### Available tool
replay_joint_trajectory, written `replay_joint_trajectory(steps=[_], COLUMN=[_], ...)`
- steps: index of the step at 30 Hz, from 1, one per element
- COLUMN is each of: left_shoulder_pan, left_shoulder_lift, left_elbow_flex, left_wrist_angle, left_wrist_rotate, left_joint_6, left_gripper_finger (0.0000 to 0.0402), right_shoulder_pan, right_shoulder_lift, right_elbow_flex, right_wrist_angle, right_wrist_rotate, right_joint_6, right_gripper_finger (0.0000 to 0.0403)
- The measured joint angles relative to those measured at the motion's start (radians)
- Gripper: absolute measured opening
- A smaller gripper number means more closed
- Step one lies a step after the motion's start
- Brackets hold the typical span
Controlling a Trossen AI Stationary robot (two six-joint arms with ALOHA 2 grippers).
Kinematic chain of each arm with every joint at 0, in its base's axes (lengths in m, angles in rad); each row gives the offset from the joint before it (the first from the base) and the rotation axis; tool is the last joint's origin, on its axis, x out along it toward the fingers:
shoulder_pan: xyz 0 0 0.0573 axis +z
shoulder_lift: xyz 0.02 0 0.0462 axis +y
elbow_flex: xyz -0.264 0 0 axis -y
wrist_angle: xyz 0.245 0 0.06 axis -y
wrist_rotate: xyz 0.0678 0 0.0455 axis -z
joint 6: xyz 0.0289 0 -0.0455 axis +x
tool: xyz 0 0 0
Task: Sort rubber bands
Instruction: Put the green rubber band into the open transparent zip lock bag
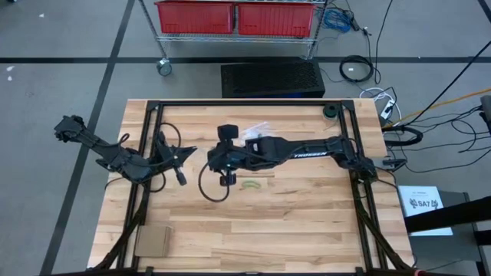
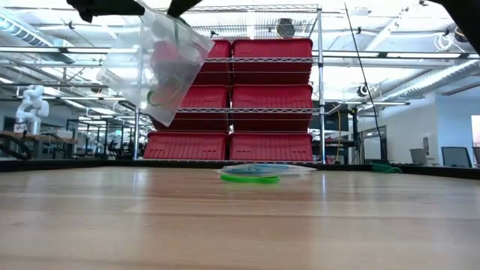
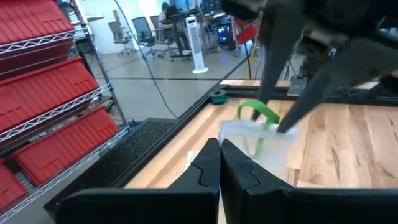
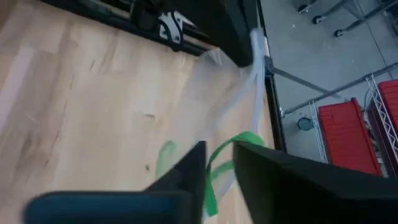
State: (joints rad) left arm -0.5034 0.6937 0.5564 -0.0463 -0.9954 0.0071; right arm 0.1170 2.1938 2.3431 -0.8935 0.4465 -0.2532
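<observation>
Left gripper parked left of centre, fingers together, empty. Right gripper at mid-table, pinching a green rubber band over a clear bag. More rubber bands loose on table; sorting seemingly early.

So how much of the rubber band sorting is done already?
It looks barely started. The hanging clear bag shows only a bit of green inside. Right now the right pincer grips a green rubber band at that bag's mouth, and the left pincer seems to hold the bag up. Still to do: more green bands lie on the table by another flat bag.
</observation>
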Motion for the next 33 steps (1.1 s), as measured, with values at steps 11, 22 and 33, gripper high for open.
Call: replay_joint_trajectory(steps=[11, 22, 33], left_shoulder_pan=[0.0, 0.0, 0.0], left_shoulder_lift=[0.0, 0.0, 0.0], left_elbow_flex=[0.0, 0.0, 0.0], left_wrist_angle=[-0.006, -0.013, -0.012], left_wrist_rotate=[0.035, 0.049, 0.05], left_joint_6=[0.002, 0.003, 0.002], left_gripper_finger=[0.0, 0.0, 0.0], right_shoulder_pan=[0.003, 0.022, 0.014], right_shoulder_lift=[-0.05, -0.094, -0.106], right_elbow_flex=[0.001, 0.001, 0.001], right_wrist_angle=[0.052, 0.053, 0.046], right_wrist_rotate=[-0.005, -0.054, -0.059], right_joint_6=[0.019, 0.005, 0.031], right_gripper_finger=[0.0002, 0.0, 0.0])
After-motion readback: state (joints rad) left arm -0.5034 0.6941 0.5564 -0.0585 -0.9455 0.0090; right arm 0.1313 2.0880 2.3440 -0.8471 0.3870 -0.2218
